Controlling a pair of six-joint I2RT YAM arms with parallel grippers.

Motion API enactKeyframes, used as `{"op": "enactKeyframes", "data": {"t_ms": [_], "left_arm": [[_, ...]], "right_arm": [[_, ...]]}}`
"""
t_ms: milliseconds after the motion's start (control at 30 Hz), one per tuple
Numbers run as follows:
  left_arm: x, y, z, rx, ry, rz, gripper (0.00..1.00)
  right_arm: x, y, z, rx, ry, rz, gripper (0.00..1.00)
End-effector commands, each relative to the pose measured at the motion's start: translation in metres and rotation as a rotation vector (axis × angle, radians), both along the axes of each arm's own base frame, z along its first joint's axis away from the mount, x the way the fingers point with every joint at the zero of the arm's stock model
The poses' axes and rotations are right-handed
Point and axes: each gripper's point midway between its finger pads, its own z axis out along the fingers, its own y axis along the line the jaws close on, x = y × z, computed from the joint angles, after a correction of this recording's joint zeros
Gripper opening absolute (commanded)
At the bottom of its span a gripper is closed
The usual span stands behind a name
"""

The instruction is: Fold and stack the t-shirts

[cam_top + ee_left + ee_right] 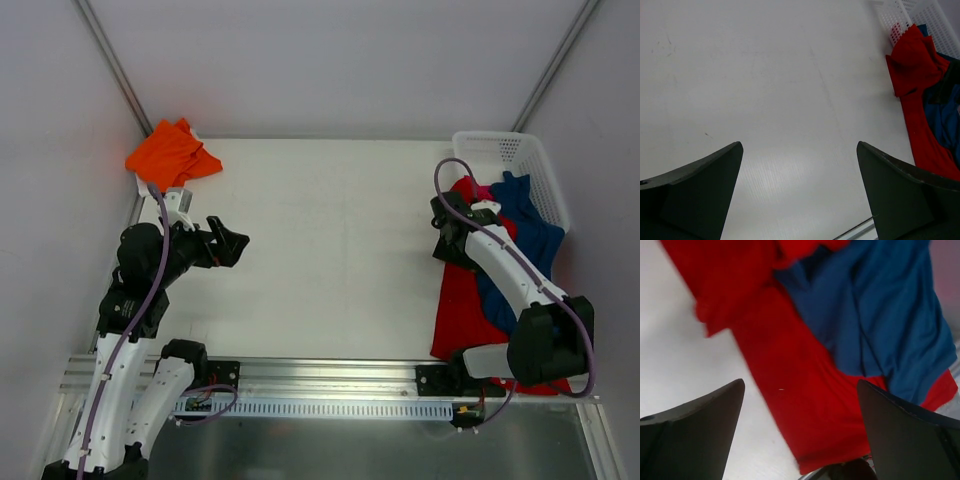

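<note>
An orange t-shirt (pixel 172 155) lies crumpled at the far left corner of the table. A red t-shirt (pixel 458 310) lies spread along the right side, with a blue t-shirt (pixel 528 238) partly over it and a bit of magenta-pink cloth (pixel 484 190) by the basket. My right gripper (pixel 450 235) is open and empty just above the red shirt (pixel 790 380), with the blue shirt (pixel 880 315) beyond it. My left gripper (pixel 232 244) is open and empty over bare table (pixel 765 90). It sees the red shirt (pixel 912 65) far to its right. No mouse print shows.
A white mesh basket (pixel 512 155) stands at the far right corner, and shows in the left wrist view (pixel 900 15). The shirts hang partly out of it. A metal rail (pixel 320 375) runs along the near edge. Grey walls close in the table on three sides.
</note>
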Motion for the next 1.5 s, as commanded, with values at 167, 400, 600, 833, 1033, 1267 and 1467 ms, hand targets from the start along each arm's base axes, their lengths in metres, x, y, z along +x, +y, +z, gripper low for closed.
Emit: {"op": "enactKeyframes", "data": {"t_ms": [167, 400, 600, 833, 1033, 1267, 1467], "left_arm": [[0.004, -0.004, -0.003, -0.011, 0.008, -0.014, 0.99], [0.005, -0.007, -0.006, -0.014, 0.027, -0.032, 0.99], [0.006, -0.009, -0.009, -0.017, 0.043, -0.041, 0.99], [0.008, -0.009, -0.012, -0.009, 0.05, -0.04, 0.99], [0.01, -0.008, -0.015, -0.001, 0.058, -0.036, 0.99], [0.012, -0.011, -0.02, 0.001, 0.08, -0.046, 0.99], [0.011, -0.011, -0.019, 0.001, 0.074, -0.046, 0.99]], "right_arm": [[-0.045, -0.071, -0.009, -0.145, -0.003, -0.331, 0.99], [-0.037, -0.107, -0.034, -0.088, -0.011, -0.434, 1.0], [-0.024, -0.105, -0.06, 0.038, 0.001, -0.434, 1.0], [0.009, -0.108, -0.082, 0.191, -0.072, -0.383, 0.99], [0.003, -0.12, -0.093, 0.274, -0.116, -0.463, 0.99], [-0.03, -0.144, -0.095, 0.292, -0.232, -0.626, 0.76], [-0.034, -0.14, -0.091, 0.317, -0.26, -0.638, 0.0]]}}
